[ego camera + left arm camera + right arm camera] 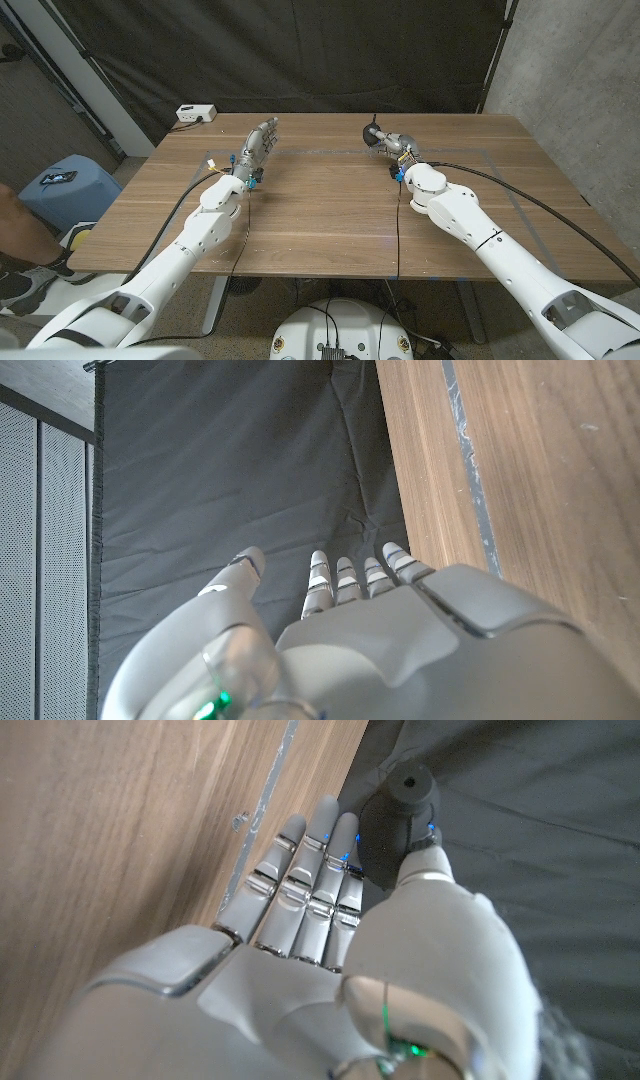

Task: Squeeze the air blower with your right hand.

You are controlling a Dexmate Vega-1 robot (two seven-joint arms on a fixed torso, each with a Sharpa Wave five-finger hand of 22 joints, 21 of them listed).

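The black air blower is held up above the table, right of centre, with its thin nozzle pointing up. My right hand is around it. In the right wrist view the blower's dark rounded bulb sits between the thumb and the straight fingers, and the thumb presses against its side. My left hand is raised above the table at the far left of centre, holding nothing. The left wrist view shows its fingers stretched out and apart beside the table's edge.
A white power strip lies at the table's far left corner. Left of the table stands a blue box with a dark object on top, and a person's leg shows at the edge. Grey tape lines mark the wooden table.
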